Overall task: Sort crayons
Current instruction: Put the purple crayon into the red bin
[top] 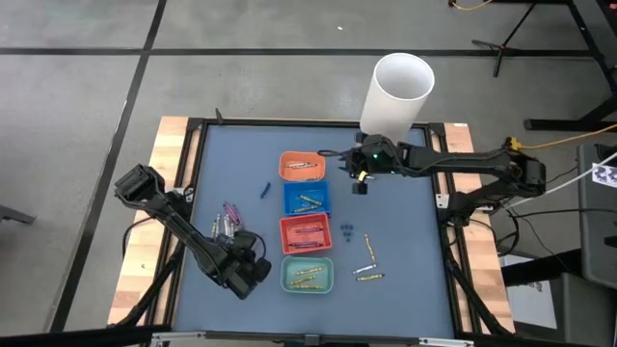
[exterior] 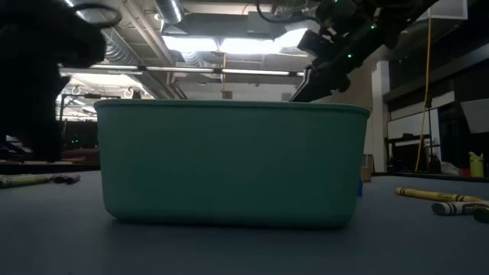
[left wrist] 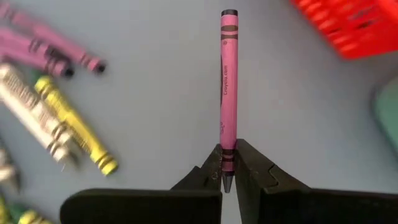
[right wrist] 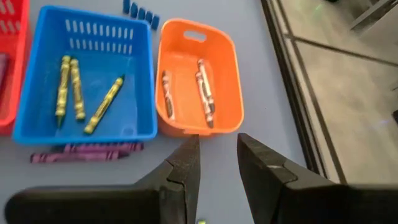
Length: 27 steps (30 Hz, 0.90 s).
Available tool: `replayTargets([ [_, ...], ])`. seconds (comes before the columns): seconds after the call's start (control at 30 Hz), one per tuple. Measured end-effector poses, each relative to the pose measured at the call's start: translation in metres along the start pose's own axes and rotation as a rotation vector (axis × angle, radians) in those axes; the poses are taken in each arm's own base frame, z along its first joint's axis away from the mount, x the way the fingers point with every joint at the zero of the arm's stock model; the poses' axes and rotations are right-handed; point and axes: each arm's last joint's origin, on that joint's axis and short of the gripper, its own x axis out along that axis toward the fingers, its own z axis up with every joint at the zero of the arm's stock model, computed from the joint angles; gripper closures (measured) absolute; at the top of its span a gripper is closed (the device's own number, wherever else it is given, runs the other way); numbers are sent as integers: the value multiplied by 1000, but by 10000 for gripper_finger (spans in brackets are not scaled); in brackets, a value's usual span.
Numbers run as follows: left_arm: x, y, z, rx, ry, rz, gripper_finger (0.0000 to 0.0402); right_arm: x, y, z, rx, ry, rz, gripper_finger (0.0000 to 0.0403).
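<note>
Left wrist view: pink crayon (left wrist: pixel 228 87) is clamped at its tip between the left gripper (left wrist: pixel 228 177) fingers, above the table. Loose crayons (left wrist: pixel 59 118) are scattered nearby. Right gripper (right wrist: pixel 217 165) is held part-open, empty, beside the orange tray (right wrist: pixel 227 81).

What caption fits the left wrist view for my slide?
Left hand shut on a pink wax crayon above the grey table.

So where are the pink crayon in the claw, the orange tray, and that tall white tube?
pink crayon (left wrist: pixel 228 74), left wrist view, middle of its paper wrapper.
orange tray (right wrist: pixel 225 78), right wrist view, its side wall.
tall white tube (top: pixel 395 101), high view, its outer wall.
</note>
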Motion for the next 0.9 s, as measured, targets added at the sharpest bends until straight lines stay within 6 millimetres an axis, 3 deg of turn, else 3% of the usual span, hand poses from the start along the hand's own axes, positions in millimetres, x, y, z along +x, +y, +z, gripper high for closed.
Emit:
replayTargets([
  [0.3,-5,-18,28,218,-86,-31,396,-4,5,-12,5,125,56,299],
  [0.57,4,-24,52,361,-106,-27,396,-6,11,-24,-1,256,114,299],
  [0.9,14,-40,80,476,-170,-131,396,-6,11,-26,-2,276,123,299],
])
